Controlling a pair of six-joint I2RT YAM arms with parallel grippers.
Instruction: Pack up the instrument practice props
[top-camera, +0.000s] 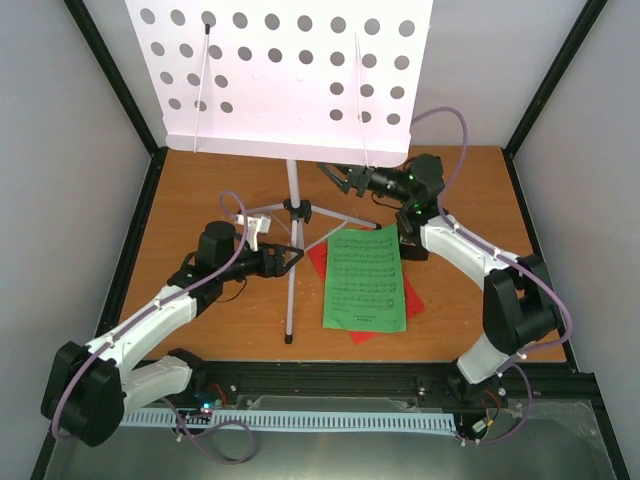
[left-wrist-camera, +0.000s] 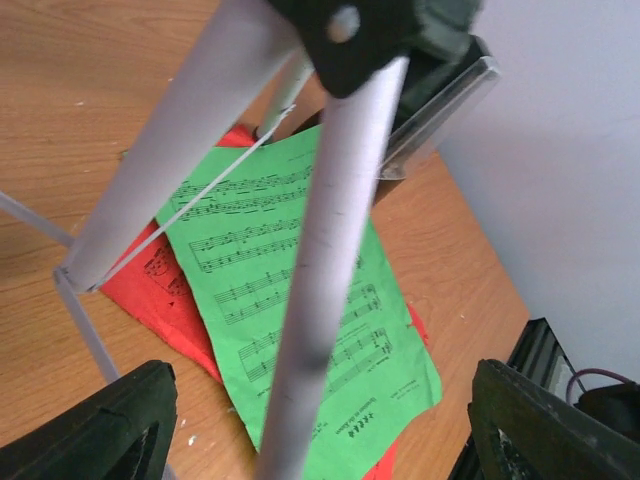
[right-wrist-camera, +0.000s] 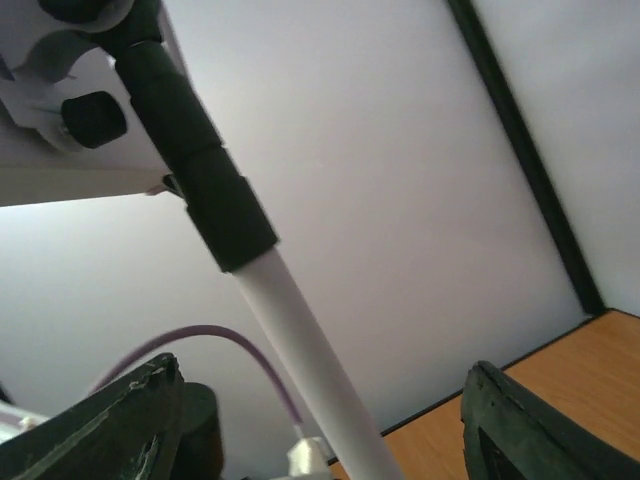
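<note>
1. Short version: barely started, as far as I can see. The music stand (top-camera: 280, 70) is fully set up on the table (top-camera: 200, 190). Its perforated desk is up at 12 o'clock in the overhead view and the tripod legs (top-camera: 289, 300) are splayed out in the middle.

2. The left gripper (top-camera: 290, 258) comes in from 9 o'clock at the long leg that runs toward 6 o'clock. On its wrist cam the claw is wide, with a silver leg passing between the fingers (left-wrist-camera: 120, 430). Neither pad touches it, so it's lined up but not gripping.

3. The right gripper (top-camera: 338, 177) sits higher, just under the desk and at 2 o'clock from the tripod hub. It's wide too. The white shaft (right-wrist-camera: 300, 320) runs up between the fingers to a black collar (right-wrist-camera: 215, 190), with clear gaps on both sides.

4. The green sheet (top-camera: 365, 280) lies flat at about 4 o'clock from the hub, on top of the red sheet (top-camera: 411, 300). Neither one has been gathered up.

5. The metronome (left-wrist-camera: 440, 110), with its clear cover, is at the far corner of the sheets. The left wrist cam catches it, but the right arm mostly hides it from above.

6. My guess is they're about to fold the stand. After that the desk, legs, sheets and metronome are all still to pack. I can't see any bag or case.
</note>
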